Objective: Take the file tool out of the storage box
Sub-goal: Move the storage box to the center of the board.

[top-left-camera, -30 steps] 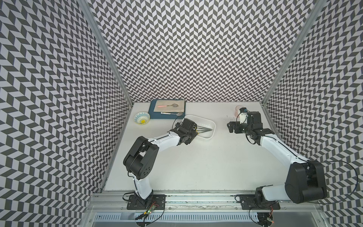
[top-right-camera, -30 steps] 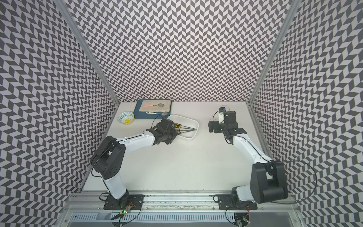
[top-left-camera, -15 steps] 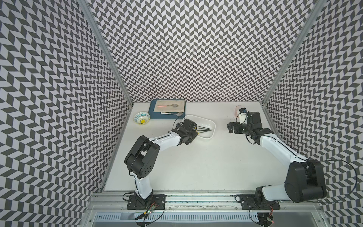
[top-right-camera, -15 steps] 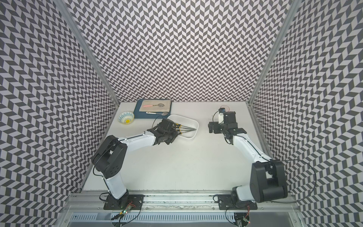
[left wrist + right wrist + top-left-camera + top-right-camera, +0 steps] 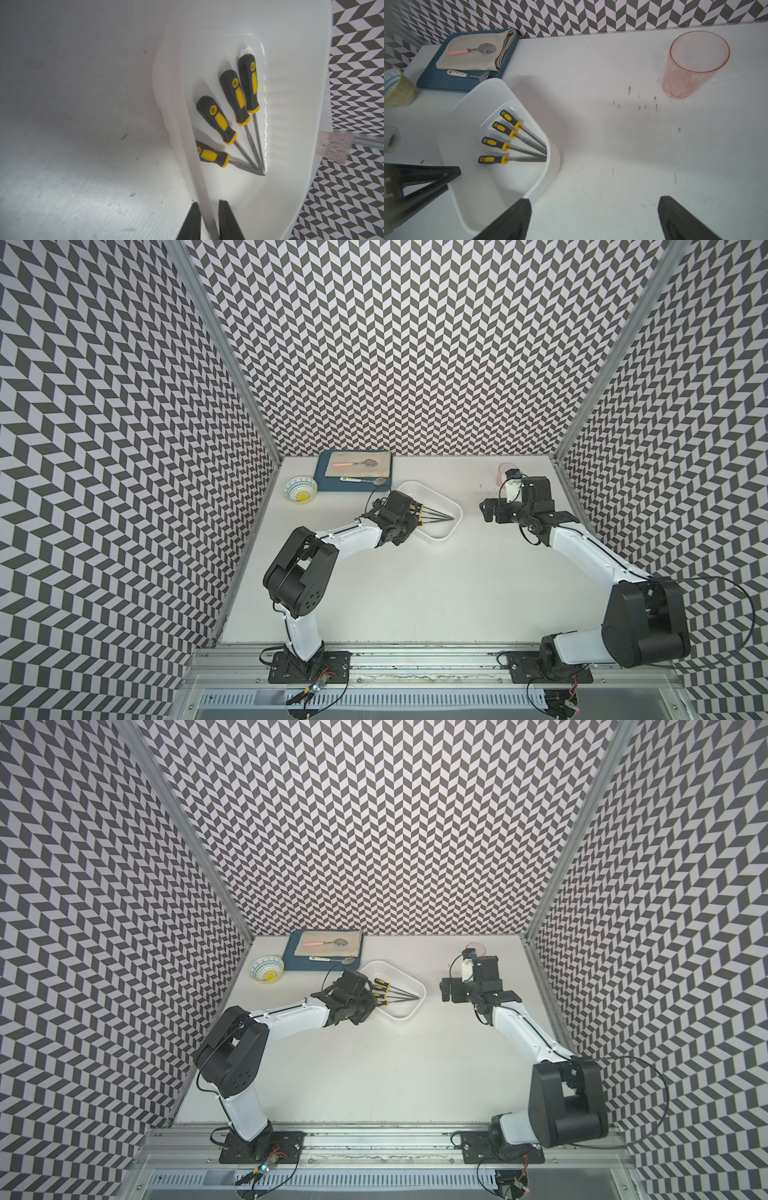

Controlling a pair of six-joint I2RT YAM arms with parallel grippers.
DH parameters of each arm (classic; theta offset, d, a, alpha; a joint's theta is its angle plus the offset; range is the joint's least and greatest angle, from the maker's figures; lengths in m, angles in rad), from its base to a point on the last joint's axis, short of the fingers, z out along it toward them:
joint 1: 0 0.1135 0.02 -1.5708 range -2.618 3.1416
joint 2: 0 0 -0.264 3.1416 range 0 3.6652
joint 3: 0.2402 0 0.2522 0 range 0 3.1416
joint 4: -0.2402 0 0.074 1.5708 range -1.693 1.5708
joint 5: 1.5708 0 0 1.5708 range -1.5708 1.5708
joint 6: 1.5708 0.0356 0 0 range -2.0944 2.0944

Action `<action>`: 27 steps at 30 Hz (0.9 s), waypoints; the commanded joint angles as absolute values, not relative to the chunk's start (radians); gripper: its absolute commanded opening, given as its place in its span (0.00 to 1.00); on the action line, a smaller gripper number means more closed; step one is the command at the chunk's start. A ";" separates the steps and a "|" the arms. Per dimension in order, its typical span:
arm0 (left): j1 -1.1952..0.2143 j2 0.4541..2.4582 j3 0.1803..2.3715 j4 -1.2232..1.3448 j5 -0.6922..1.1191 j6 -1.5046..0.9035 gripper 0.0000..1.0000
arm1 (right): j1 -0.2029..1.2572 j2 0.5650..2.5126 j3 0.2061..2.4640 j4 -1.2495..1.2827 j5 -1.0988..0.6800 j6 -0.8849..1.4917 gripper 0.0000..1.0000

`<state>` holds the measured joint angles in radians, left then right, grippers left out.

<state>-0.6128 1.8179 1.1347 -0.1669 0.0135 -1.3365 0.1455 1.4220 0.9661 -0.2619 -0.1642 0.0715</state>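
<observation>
The white storage box (image 5: pixel 291 145) lies at the table's back middle, seen in both top views (image 5: pixel 432 497) (image 5: pixel 395 973). Several file tools (image 5: pixel 216 119) with black-and-yellow handles fan out inside it, tips meeting in one corner (image 5: pixel 508 145). My left gripper (image 5: pixel 208 202) straddles the box's near side wall, one finger outside and one inside, shut on that wall; in a top view (image 5: pixel 411 526) its wrist hides the fingers. My right gripper (image 5: pixel 595 199) hangs open over bare table beside the box's right corner (image 5: pixel 488 510), holding nothing.
A pink tumbler (image 5: pixel 695 64) stands at the back right, behind my right wrist. A dark blue tray (image 5: pixel 438 81) with a folded cloth and two spoons sits to the back left of the box. Left of the tray is a patterned bowl (image 5: pixel 300 490). Patterned walls enclose three sides.
My left gripper's jaws have narrowed onto the box wall. Both arms have stayed almost in place.
</observation>
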 commanded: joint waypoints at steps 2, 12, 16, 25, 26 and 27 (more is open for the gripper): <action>-0.617 1.823 1.158 -0.177 0.018 -1.310 0.19 | 0.144 1.431 0.996 -0.245 -0.177 0.064 1.00; -0.596 1.821 1.213 -0.311 -0.002 -1.092 0.06 | 0.146 1.436 1.008 -0.258 -0.190 0.064 1.00; -0.570 1.811 1.221 -0.385 -0.021 -0.946 0.00 | 0.147 1.440 1.014 -0.258 -0.209 0.064 1.00; -0.525 1.849 1.317 -0.589 -0.069 -0.679 0.00 | 0.168 1.452 1.035 -0.287 -0.230 0.064 1.00; -0.523 1.853 1.331 -0.614 -0.075 -0.645 0.00 | 0.176 1.453 1.040 -0.293 -0.231 0.061 1.00; -0.519 1.858 1.341 -0.635 -0.086 -0.620 0.00 | 0.183 1.453 1.042 -0.297 -0.231 0.059 1.00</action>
<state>-0.5308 1.8282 1.3102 -0.5167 -0.0227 -0.7738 0.1619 1.4460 1.0088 -0.2989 -0.2157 0.0708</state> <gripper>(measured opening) 0.100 0.997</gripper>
